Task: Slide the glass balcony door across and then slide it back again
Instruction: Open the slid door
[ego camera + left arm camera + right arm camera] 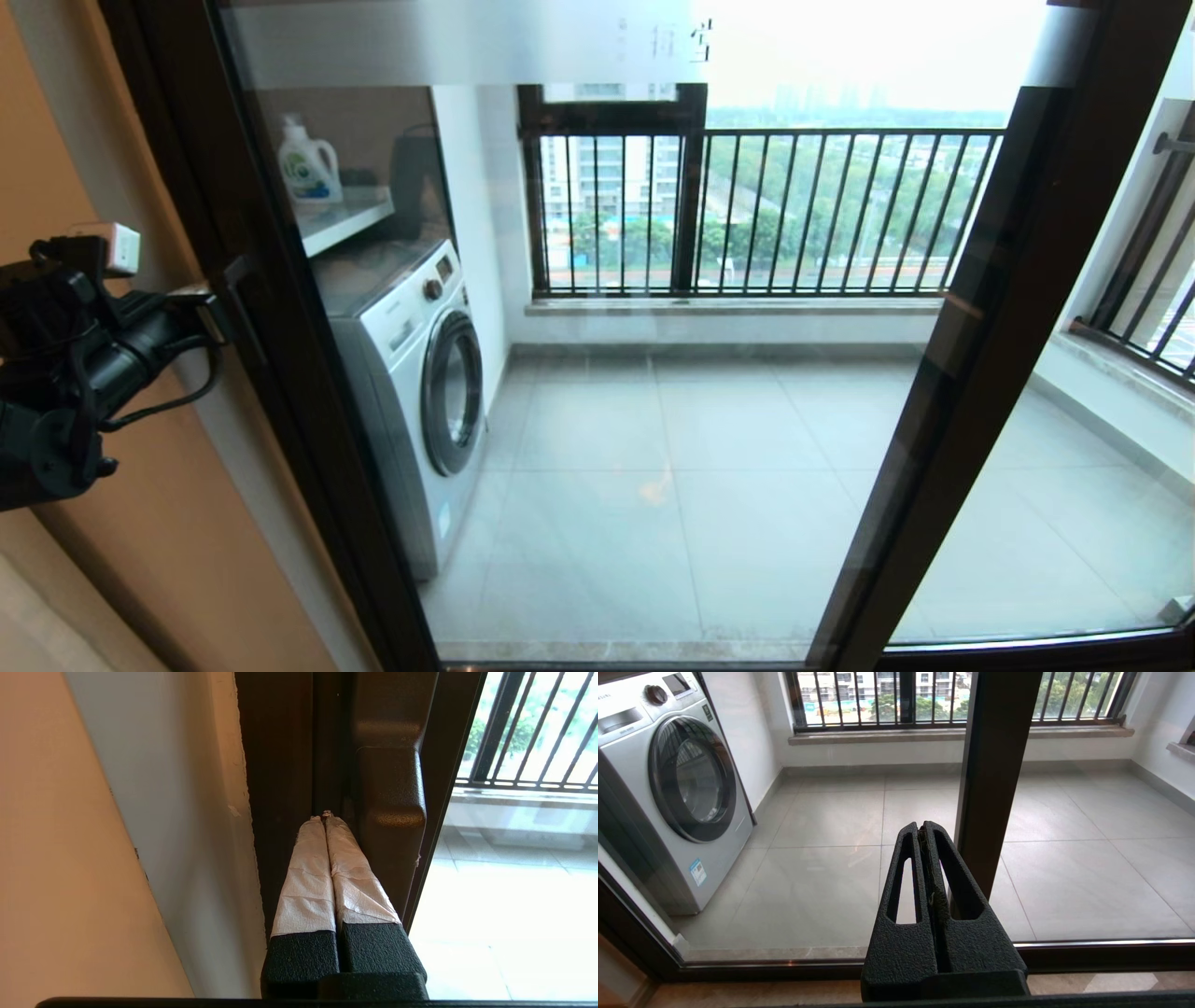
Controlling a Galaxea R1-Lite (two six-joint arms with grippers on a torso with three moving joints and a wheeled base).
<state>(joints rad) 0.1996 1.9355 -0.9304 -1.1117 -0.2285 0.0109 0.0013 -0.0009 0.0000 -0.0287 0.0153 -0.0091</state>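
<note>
Glass balcony door [653,448]: tall clear panel in a dark brown metal frame, filling the middle of the head view, its left stile running close beside the wall [140,523]; a frosted strip [467,42] with Chinese characters crosses its top. Dark bar handle [390,812]: mounted on the left stile, seen close up in the left wrist view. Left gripper [327,814]: raised at the left edge of the door, its tape-wrapped fingers [308,877] pressed together and empty, their tips in the groove just beside the handle; whether they touch the frame cannot be told. Right gripper [924,828]: not seen in the head view; in the right wrist view its black fingers [906,858] are closed against each other with nothing between them, held low before the glass near a vertical frame post [994,774]. Behind the glass: grey tiled floor [709,485]; front-loading washing machine [420,383] at the left; a shelf [345,219] above it carrying a white detergent bottle [306,163]; a dark-framed window with black railing bars [766,210] at the far wall, trees and buildings beyond.
</note>
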